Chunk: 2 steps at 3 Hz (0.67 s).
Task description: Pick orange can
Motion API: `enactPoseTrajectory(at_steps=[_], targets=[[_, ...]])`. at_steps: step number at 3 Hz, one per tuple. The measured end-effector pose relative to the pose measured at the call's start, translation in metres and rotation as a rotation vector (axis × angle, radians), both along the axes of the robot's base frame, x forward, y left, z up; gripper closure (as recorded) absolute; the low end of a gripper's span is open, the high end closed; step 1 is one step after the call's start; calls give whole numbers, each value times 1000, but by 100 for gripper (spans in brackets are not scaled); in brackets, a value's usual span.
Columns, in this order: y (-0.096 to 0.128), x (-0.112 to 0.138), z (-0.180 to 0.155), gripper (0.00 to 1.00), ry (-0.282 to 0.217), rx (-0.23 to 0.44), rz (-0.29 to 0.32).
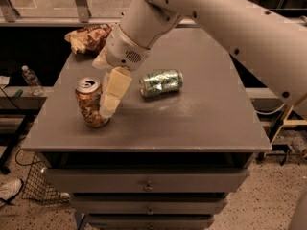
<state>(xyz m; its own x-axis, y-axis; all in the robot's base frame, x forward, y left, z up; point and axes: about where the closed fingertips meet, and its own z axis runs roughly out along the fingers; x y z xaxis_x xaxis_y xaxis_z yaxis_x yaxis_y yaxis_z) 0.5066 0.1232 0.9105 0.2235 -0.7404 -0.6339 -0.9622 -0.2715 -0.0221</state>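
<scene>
The orange can (89, 103) stands upright near the left front of the grey table (192, 123), its silver top and pull tab showing. My gripper (102, 111) hangs from the white arm just right of the can. One cream finger (114, 91) lies against the can's right side. The other finger shows above and behind the can. The jaws stand open, with the can at or between them, and the can rests on the table.
A green-and-silver can (161, 82) lies on its side to the right of the gripper. A brown snack bag (88, 37) sits at the back left corner. A water bottle (31, 79) and a wire basket (41, 182) are off the table's left side.
</scene>
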Motion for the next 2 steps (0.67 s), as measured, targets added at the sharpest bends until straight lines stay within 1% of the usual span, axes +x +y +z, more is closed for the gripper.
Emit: enactPoseTrajectory(at_steps=[1, 2], targets=[[7, -2, -2, 18, 17, -7, 19], [12, -2, -3, 41, 36, -8, 26]])
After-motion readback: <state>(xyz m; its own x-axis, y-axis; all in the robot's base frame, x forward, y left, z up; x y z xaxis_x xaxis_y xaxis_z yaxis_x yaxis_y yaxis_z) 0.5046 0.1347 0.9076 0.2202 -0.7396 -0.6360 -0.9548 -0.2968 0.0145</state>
